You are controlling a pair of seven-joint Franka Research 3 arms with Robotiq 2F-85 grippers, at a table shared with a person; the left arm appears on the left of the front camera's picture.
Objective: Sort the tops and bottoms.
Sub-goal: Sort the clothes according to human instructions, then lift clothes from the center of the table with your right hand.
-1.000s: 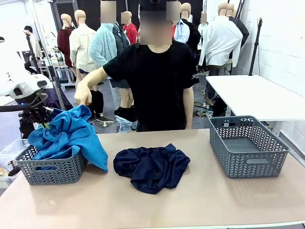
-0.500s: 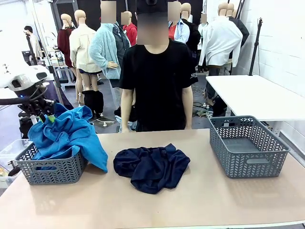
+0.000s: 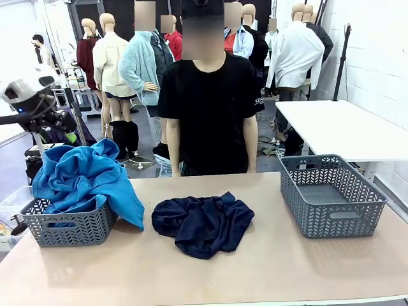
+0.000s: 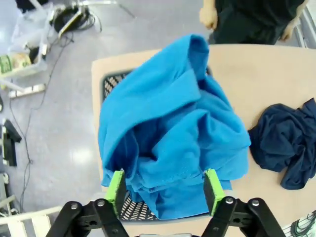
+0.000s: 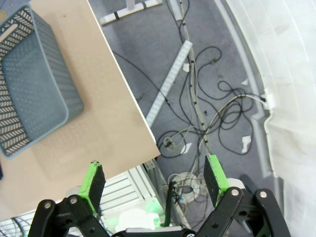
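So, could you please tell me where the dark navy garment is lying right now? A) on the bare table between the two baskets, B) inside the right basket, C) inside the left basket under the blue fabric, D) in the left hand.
A: the dark navy garment lies crumpled on the table, between the left basket and the right basket.

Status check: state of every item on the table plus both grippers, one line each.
tops: heaped in the left basket, spilling over its rim
left basket: full, upright
bottoms: crumpled on the table, unsorted
right basket: empty, upright
left gripper: open, above the tops, holding nothing
right gripper: open, empty, off the table's edge
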